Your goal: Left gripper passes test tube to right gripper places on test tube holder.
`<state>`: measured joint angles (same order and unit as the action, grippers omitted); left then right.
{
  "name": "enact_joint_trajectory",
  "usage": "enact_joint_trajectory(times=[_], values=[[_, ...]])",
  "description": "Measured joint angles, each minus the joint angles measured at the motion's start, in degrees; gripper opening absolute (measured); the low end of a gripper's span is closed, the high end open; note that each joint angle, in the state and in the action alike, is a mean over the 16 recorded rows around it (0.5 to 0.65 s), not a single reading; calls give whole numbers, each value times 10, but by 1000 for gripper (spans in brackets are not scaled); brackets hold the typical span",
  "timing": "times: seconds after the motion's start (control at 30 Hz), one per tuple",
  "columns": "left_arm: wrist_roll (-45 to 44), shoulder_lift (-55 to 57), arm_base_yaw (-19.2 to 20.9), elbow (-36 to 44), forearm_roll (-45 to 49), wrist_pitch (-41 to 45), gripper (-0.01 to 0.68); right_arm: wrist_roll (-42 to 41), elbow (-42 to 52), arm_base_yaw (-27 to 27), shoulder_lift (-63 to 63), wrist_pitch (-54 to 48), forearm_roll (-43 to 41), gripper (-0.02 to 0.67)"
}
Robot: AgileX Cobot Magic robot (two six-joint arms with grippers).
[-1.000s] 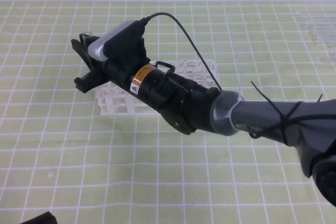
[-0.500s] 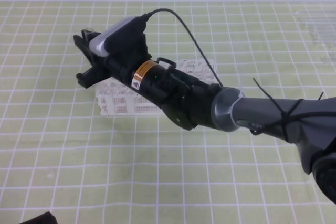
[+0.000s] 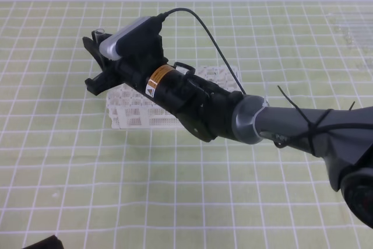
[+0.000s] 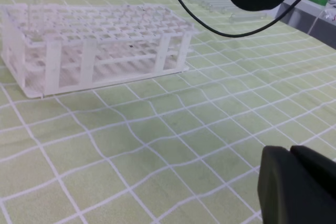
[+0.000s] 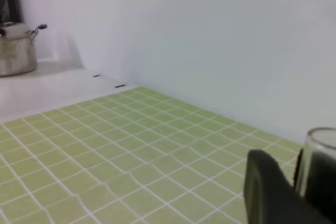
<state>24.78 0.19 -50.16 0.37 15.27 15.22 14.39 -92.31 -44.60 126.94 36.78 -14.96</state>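
Right gripper [image 3: 96, 65], jaws clamped on the upright test tube [image 5: 315, 156], holds it above the white test tube holder [image 3: 140, 112] near the tabletop's far-left part, aligned for insertion. Left gripper [image 4: 296, 187], closed and empty, waits low.

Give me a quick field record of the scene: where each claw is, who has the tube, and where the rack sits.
right claw: over the left end of the rack, shut on the test tube
test tube: upright between the right claw's fingers, open rim up
left claw: shut, empty, low over the mat, away from the rack
test tube holder: white lattice rack on the green checked mat
placement: not yet done
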Motion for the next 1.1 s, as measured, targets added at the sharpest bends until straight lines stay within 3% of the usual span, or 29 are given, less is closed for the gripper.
enact_joint_trajectory(times=[0.83, 1.1], values=[[0, 0, 0, 0, 0, 1, -1, 3, -5, 0, 13, -10, -3, 91], [0, 0, 0, -1, 0, 1, -1, 3, -5, 0, 13, -11, -3, 152]])
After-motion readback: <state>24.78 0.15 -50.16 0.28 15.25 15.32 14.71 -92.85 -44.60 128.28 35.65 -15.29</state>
